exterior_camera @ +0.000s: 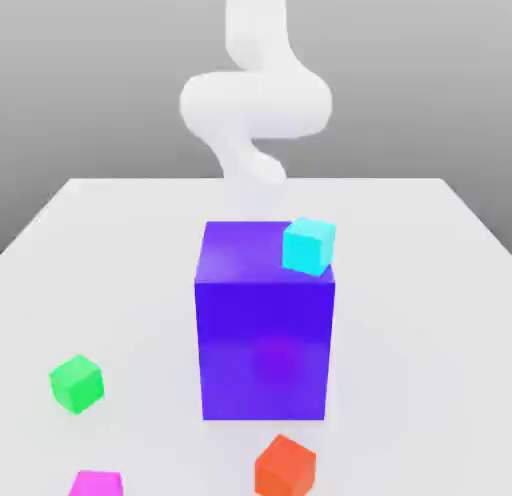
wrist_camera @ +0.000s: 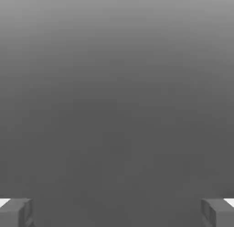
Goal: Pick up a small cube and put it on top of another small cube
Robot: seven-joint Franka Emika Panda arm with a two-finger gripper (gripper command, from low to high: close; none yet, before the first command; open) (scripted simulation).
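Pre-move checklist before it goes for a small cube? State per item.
1. Claw open: ok, fingers stand wide apart with nothing between them.
2. Cyan cube reachable: ok, it sits on the purple block, at the top corner toward the exterior view's right.
3. Cyan cube seated safely: not ok, it is at the very edge.
4. Green cube, orange cube and magenta cube apart on the table: ok.
5. Claw lined up over a cube: not ok.

A small cube (exterior_camera: pixel 308 246) sits on the big block (exterior_camera: pixel 264 334); three cubes (exterior_camera: pixel 76 383) lie around it.
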